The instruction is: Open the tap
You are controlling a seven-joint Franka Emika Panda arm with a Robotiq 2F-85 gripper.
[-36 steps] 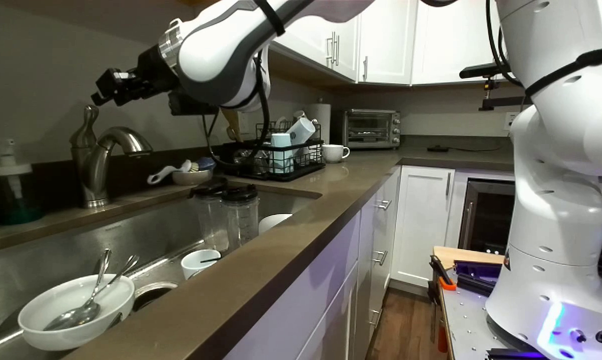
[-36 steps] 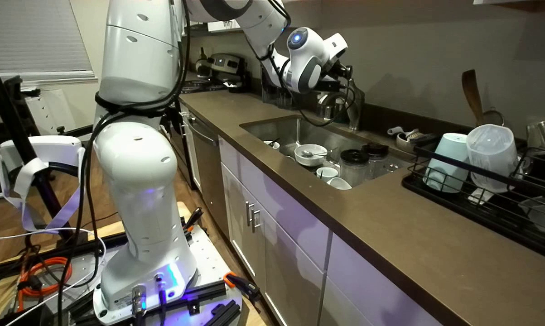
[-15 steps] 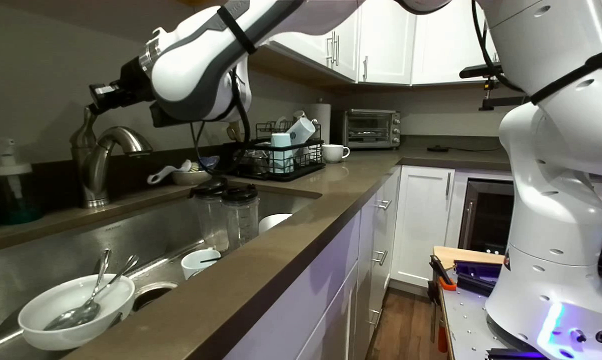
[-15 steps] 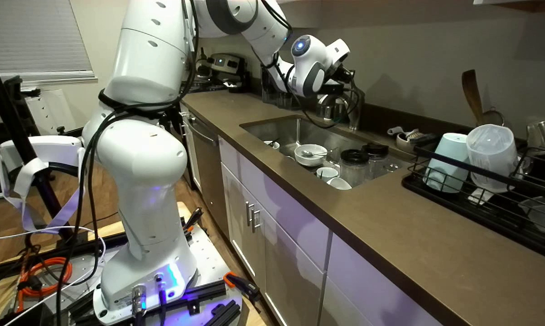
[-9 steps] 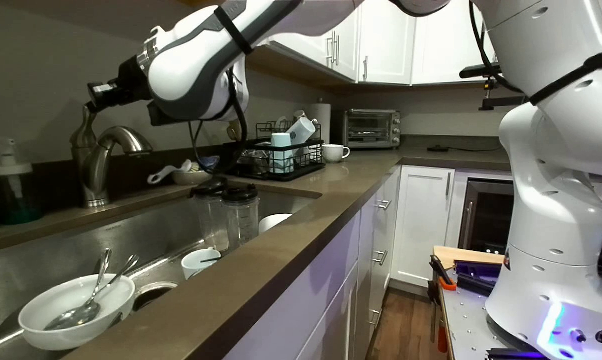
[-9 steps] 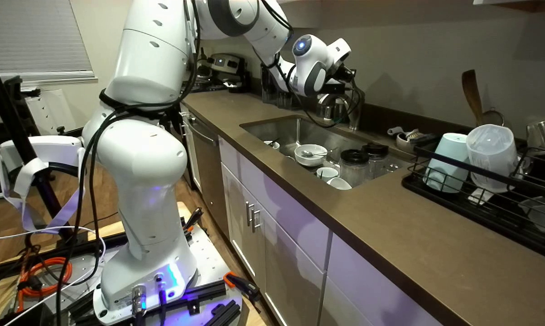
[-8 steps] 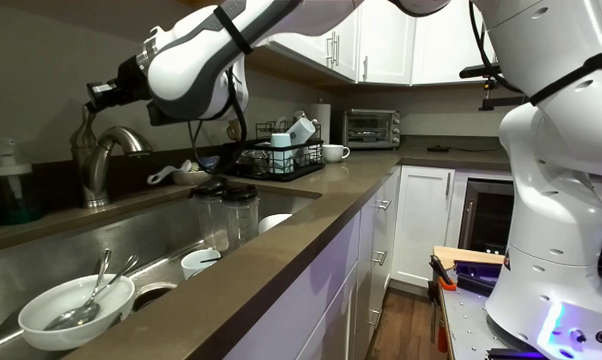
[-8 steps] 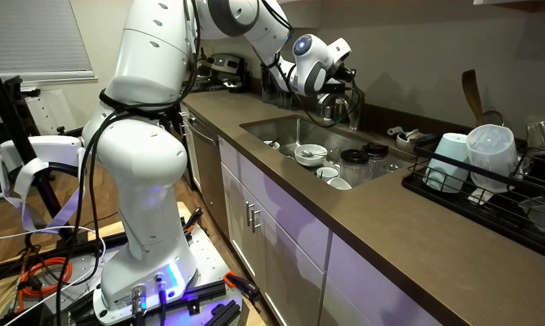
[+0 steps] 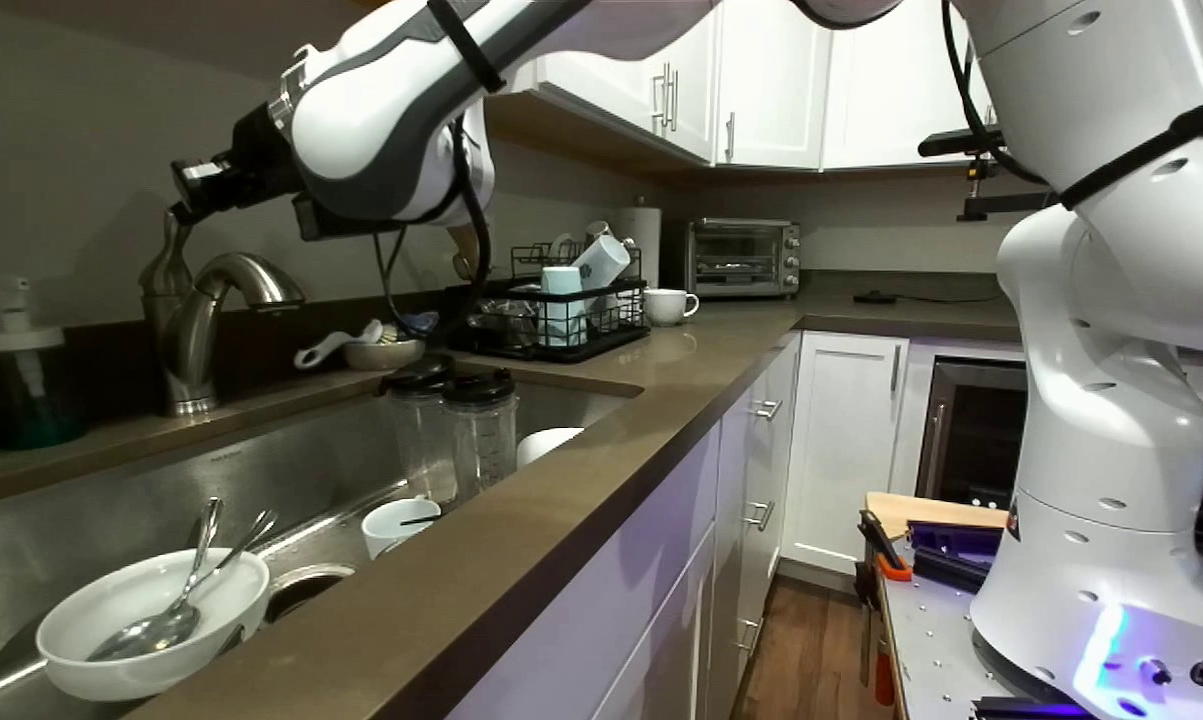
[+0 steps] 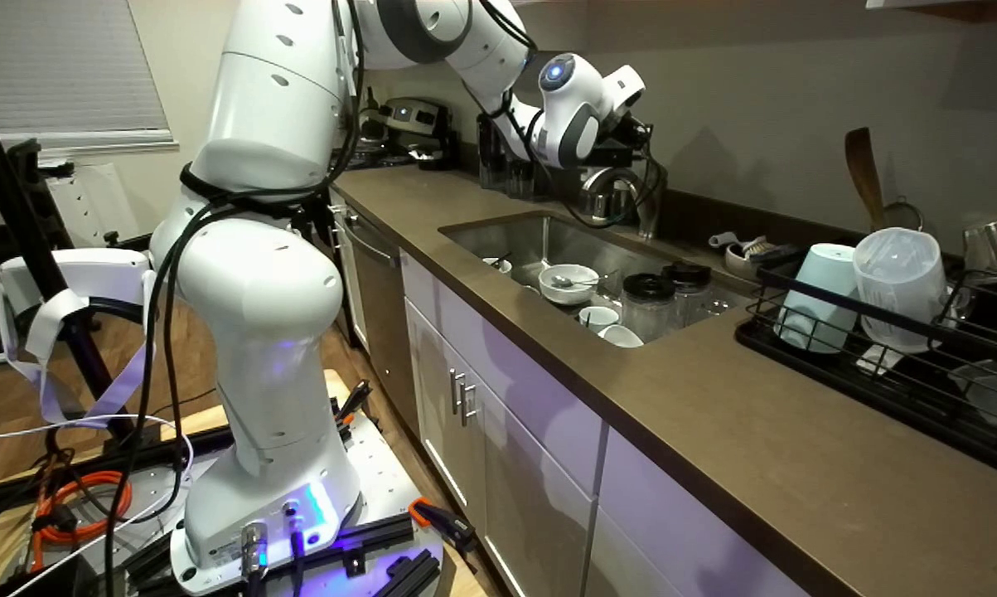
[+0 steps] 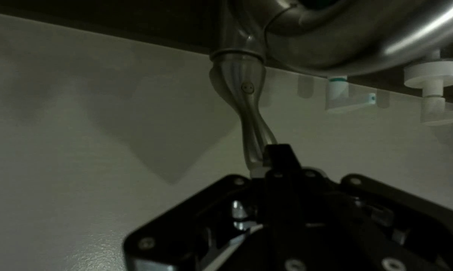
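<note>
The tap [image 9: 189, 350] is brushed steel with a curved spout, and stands behind the sink in both exterior views [image 10: 649, 203]. Its lever handle [image 9: 166, 265] rises from the top of the tap. My gripper [image 9: 185, 208] is at the handle's upper end and hides its tip. The wrist view stands upside down: the handle [image 11: 243, 86] hangs from the tap body, beside the curved spout [image 11: 324, 49]. There my gripper [image 11: 281, 156] looks shut, its dark fingers together. The handle's end lies just left of the fingertips, partly behind them; whether they touch is unclear.
Soap pump [image 9: 19, 340] left of the tap. The sink [image 9: 231, 470] holds a white bowl [image 9: 151, 620] with spoons, clear lidded cups [image 9: 481, 440] and mugs. A brush bowl [image 9: 383, 355] and dish rack [image 9: 581, 320] stand along the counter. Wall behind the handle.
Since 2.4 s ago my gripper has moved down and slightly left onto the handle's top. In the last half second the wrist has risen slightly, the fingertips staying nearly in place.
</note>
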